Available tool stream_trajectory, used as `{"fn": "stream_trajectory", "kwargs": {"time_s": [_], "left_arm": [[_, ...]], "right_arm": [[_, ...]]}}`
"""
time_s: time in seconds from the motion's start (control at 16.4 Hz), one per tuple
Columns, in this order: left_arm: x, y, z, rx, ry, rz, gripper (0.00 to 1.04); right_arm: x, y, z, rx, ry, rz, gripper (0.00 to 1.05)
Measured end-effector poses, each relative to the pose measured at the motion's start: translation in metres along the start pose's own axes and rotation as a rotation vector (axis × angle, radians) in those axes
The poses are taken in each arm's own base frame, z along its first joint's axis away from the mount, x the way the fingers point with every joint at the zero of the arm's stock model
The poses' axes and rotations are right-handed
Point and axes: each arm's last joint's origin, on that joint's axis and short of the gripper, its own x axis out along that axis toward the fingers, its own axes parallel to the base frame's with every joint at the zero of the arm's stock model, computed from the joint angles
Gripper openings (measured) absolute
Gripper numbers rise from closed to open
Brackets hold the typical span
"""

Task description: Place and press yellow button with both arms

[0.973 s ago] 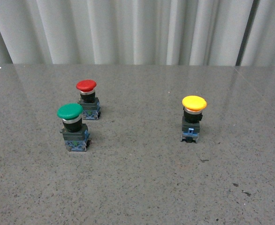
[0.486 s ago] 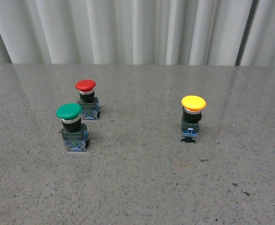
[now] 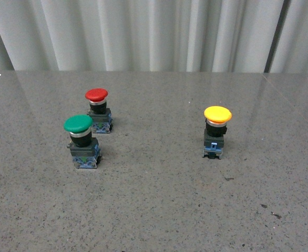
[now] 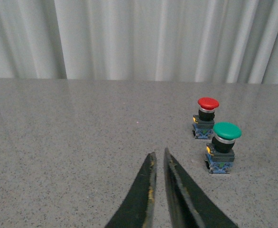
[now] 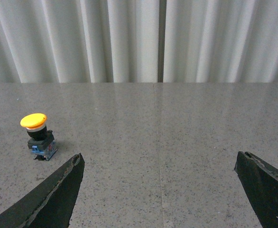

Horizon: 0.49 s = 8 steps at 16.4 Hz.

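Yellow button (image 3: pixel 217 131) upright on the surface (image 3: pixel 154 210), ahead of and nearer right claw (image 5: pixel 159 156): spread wide, empty. Left claw (image 4: pixel 159 152) pinched together, empty, farther off.

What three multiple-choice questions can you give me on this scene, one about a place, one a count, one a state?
1. In the front view, where does the yellow button stand?
A) right of the other two
B) between them
C) left of them

2. How many buttons are on the table?
A) two
B) three
C) four

3. How is the left claw?
A) wide open
B) shut, empty
C) gripping something

Answers:
1. A, since the green button and red button sit to its left.
2. B, yellow, green and red.
3. B, only a slit shows, nothing held.
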Motion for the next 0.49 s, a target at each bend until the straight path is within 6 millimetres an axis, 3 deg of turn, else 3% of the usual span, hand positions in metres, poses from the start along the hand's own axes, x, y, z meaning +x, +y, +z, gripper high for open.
{"fn": "stream_trajectory", "kwargs": {"time_s": [0.06,0.12,0.18,0.36,0.49], "left_arm": [[0.0,0.0,0.0,0.0,0.0,0.0,0.23],[0.0,0.0,0.0,0.0,0.0,0.0,0.43],[0.0,0.0,0.0,0.0,0.0,0.0,0.7],[0.0,0.0,0.0,0.0,0.0,0.0,0.99],[0.0,0.0,0.0,0.0,0.0,0.0,0.98]], "right_arm": [[0.0,0.0,0.0,0.0,0.0,0.0,0.98],[0.0,0.0,0.0,0.0,0.0,0.0,0.98],[0.0,0.0,0.0,0.0,0.0,0.0,0.98],[0.0,0.0,0.0,0.0,0.0,0.0,0.98],[0.0,0.0,0.0,0.0,0.0,0.0,0.98]]}}
